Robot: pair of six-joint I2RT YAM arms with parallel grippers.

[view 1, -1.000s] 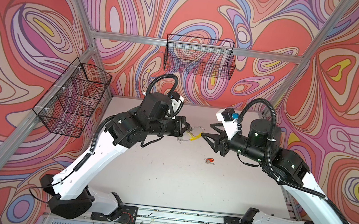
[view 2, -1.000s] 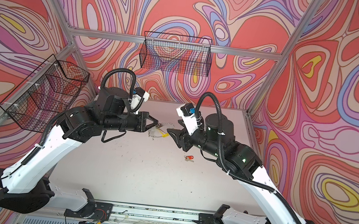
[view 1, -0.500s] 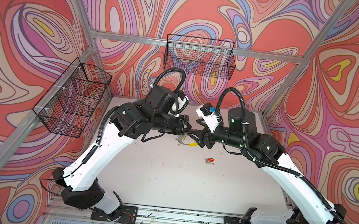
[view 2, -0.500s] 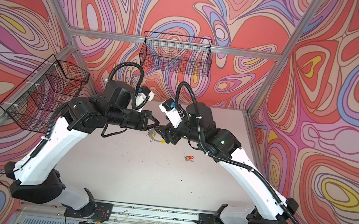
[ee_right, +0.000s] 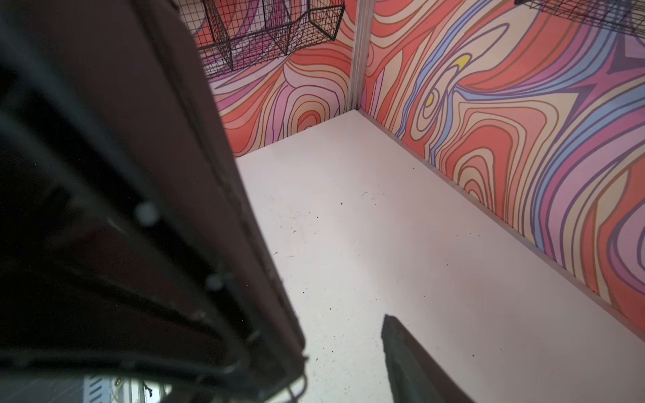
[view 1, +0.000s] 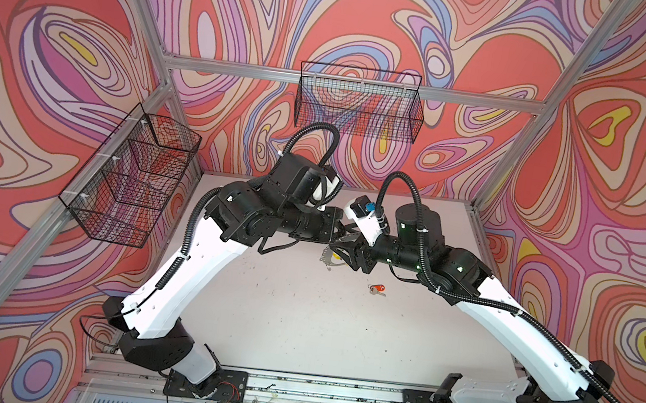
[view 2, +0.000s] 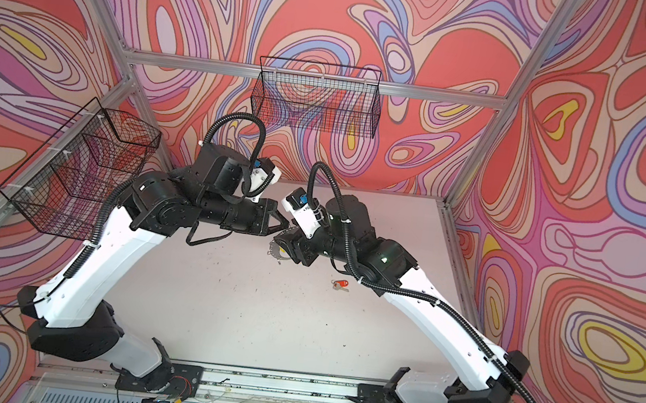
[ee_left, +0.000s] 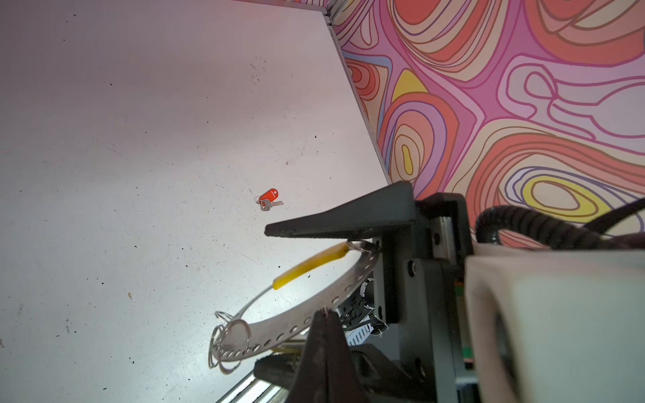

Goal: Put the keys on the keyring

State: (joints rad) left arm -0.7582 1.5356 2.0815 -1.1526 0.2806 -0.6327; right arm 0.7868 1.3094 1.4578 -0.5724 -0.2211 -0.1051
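A: Where's the keyring (ee_left: 349,288)?
B: Held off the table (view 1: 299,312), tilted, left gripper (ee_left: 325,312) clamped on its flat band; yellow arc (ee_left: 310,265) runs toward the right gripper (view 1: 339,250), whose jaws stand wide, one either side of the ring.
A: And the red-tagged key (view 1: 376,289)?
B: Flat on the table near the right arm, lengthwise across it, blade pointing right in both top views.
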